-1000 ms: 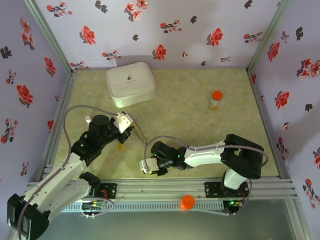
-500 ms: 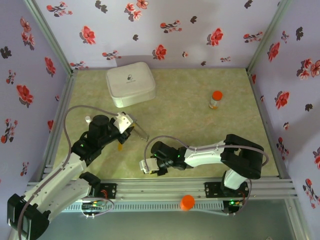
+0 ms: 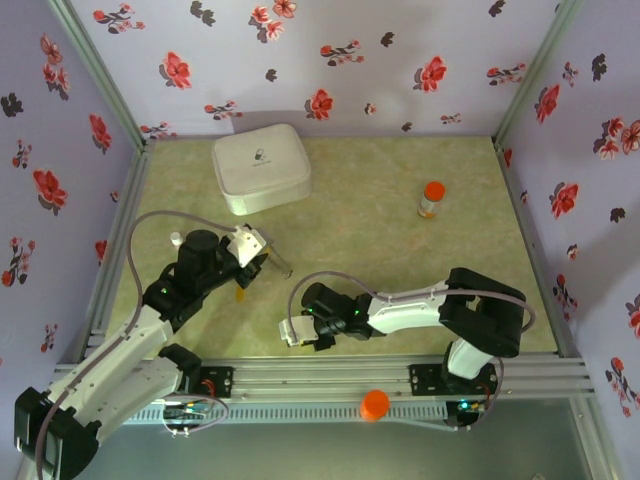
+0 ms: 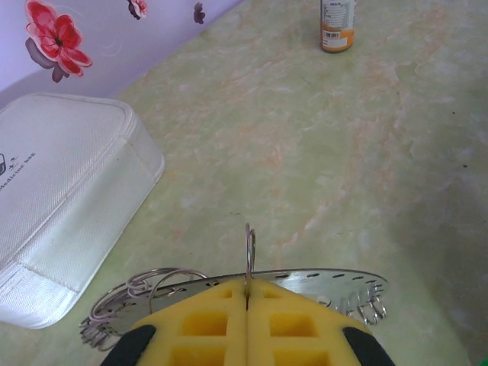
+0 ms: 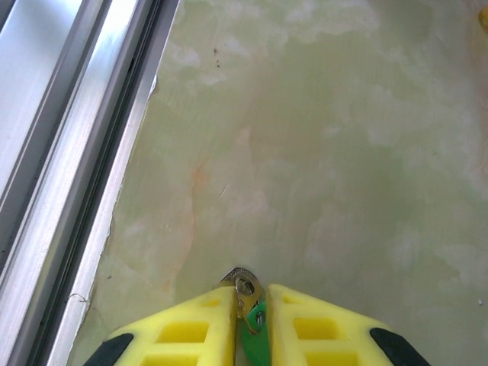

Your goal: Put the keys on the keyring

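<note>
My right gripper [image 5: 250,293] is lying low by the near rail [image 5: 69,152]. Its pads are closing on the green key [image 5: 255,335], whose metal tip is poking out ahead. My left gripper [image 4: 248,284] is pressing its pads together on the keyring [image 4: 320,280], which is stretching flat across them. A thin wire loop [image 4: 249,248] is standing upright at the seam. The yellow key [image 3: 240,295] is lying on the table [image 3: 380,240] just beside that gripper, at its 6 o'clock. Bare table is lying between my two grippers.

Farther out, the white box [image 4: 53,191] is sitting near the left gripper at 11 o'clock. The bottle [image 4: 337,30] is standing well apart at 2 to 3 o'clock. The table is showing mottled green, and lilac walls [image 3: 330,60] with red flowers are closing it in on three sides.

My left arm is reaching from 7 o'clock towards 1 o'clock. My right arm is folding at the elbow, its forearm stretching towards 9 o'clock along the near edge.
</note>
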`<action>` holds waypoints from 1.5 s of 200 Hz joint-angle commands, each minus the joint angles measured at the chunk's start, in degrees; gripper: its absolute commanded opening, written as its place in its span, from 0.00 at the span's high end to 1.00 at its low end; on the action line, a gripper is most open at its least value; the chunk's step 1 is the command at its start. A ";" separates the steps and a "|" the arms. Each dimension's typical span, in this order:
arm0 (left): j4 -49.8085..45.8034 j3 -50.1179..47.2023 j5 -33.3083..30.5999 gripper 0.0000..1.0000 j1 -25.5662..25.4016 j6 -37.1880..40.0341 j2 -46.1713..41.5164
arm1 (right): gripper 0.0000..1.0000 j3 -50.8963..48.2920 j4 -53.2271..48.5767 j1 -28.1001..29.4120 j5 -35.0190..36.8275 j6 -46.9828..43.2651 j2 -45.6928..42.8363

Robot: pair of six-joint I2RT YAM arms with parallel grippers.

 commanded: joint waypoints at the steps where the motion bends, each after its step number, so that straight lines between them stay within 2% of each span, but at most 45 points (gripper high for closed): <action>1: 0.79 0.45 1.06 1.00 0.45 1.07 -0.35 | 0.84 0.99 -1.37 -0.32 -0.24 0.39 0.88; 41: -0.01 0.62 2.16 1.00 0.45 1.54 -0.61 | 1.00 1.02 -1.50 -0.48 -0.29 0.36 0.64; 86: -3.12 0.87 5.12 1.00 0.36 2.64 -2.65 | 1.00 -5.44 6.87 -0.83 2.56 7.19 -8.60; 120: -6.80 1.50 12.37 1.00 -0.05 5.08 -3.77 | 1.00 -8.26 3.98 -5.19 -0.88 13.45 -19.43; 168: -7.89 1.42 19.62 1.00 -1.99 5.27 -3.64 | 1.00 -7.62 0.35 -10.18 -2.06 16.37 -30.65; 181: -7.48 1.27 21.39 1.00 -2.64 3.49 -3.03 | 1.00 -6.45 0.22 -10.57 -2.75 16.85 -31.57; 231: -5.85 0.24 20.97 1.00 -4.15 -6.00 -1.28 | 1.00 -4.66 3.34 -10.75 -4.19 19.26 -32.41; 300: -5.46 -0.59 18.68 1.00 -7.34 -7.15 0.01 | 1.00 -3.88 7.90 -10.77 -4.78 22.17 -30.06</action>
